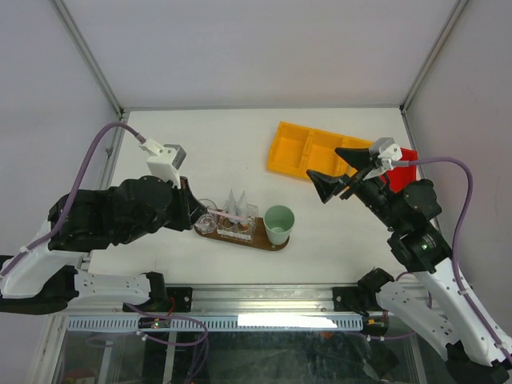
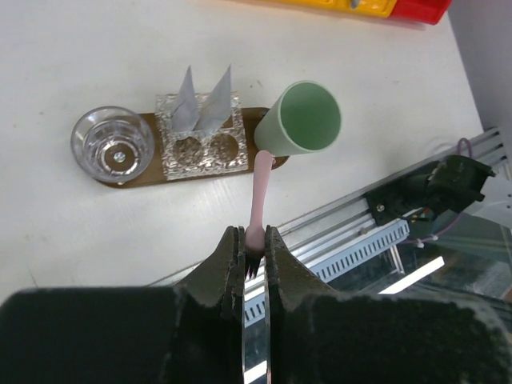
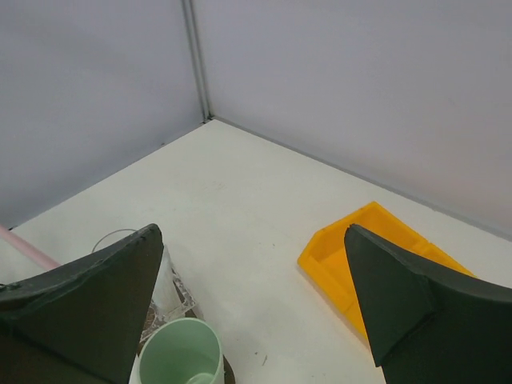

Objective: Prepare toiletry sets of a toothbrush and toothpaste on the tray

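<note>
The dark wooden tray lies at the front middle of the table. On it stand a clear glass, a cut-glass holder and a mint-green cup. Two white toothpaste tubes stand upright in the holder. My left gripper is shut on the bristle end of a pink toothbrush. The toothbrush's far end is in the air over the holder, short of the cup. My right gripper hangs wide open and empty, above and right of the cup. In the top view, the left gripper is at the tray's left end.
A yellow compartmented bin sits at the back right, with a red bin beside it, under my right arm. The table's near edge is a metal rail. Grey walls close in the back and both sides.
</note>
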You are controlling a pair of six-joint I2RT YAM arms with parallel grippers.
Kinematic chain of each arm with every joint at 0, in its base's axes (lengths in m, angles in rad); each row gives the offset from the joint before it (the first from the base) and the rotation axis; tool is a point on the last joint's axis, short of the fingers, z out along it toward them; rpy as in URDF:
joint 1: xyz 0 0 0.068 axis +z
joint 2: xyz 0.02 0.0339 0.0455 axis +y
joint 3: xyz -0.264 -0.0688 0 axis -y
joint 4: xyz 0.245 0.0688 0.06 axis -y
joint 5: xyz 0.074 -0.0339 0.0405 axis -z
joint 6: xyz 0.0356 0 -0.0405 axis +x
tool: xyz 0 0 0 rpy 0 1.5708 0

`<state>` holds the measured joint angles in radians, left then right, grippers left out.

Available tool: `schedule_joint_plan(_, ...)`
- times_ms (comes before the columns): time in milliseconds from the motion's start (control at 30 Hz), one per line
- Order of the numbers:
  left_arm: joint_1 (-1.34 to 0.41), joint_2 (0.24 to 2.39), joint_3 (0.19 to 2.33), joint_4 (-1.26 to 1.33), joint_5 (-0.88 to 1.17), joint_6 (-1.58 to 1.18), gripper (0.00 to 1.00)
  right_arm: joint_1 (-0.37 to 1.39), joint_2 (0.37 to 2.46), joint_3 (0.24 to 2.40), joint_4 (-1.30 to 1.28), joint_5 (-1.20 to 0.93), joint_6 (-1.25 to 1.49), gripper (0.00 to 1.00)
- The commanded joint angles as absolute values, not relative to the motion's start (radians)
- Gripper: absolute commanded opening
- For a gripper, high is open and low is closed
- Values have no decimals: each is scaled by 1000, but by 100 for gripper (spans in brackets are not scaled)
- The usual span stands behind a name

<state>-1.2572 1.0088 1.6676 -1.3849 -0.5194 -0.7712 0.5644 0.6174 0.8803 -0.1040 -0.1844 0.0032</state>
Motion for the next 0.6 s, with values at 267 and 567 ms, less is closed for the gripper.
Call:
schedule_joint_plan(267,-1263,999,1561,-1449,-647,-882,0,562,591,920,-123,-32,38,100)
schedule_joint_plan(567,-1263,986,1476,-1448,-701,-953,0,562,577,902,-135,-40,25,100)
